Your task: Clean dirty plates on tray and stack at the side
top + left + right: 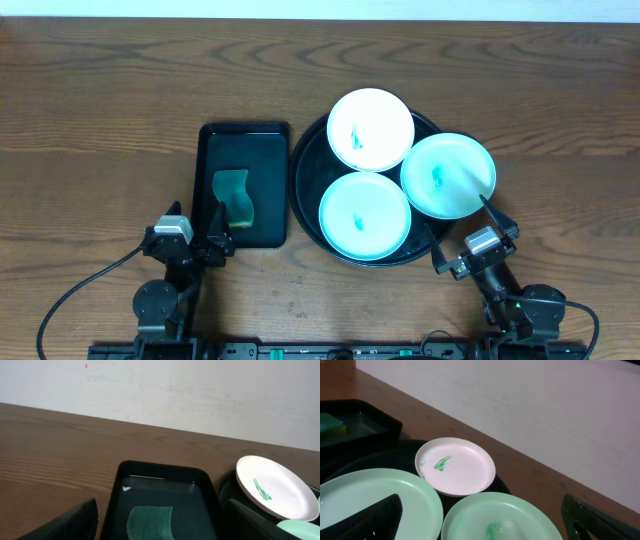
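Wood-grain tabletop (100,80); glossy round tray (305,175), 3 smeared plates (370,130); L pincer (197,212), R pincer (455,215) wide open, empty.

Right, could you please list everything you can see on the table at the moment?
plates: three, white to pale teal with green smears, on the round tray
round tray: one, glossy black, right of centre
rectangular tray: one, black, left of the round tray
sponge: one, green, inside the rectangular tray
table: one, brown wood grain, under everything
left pincer: one, black, open, at the near end of the rectangular tray
right pincer: one, black, open, at the near right rim of the round tray
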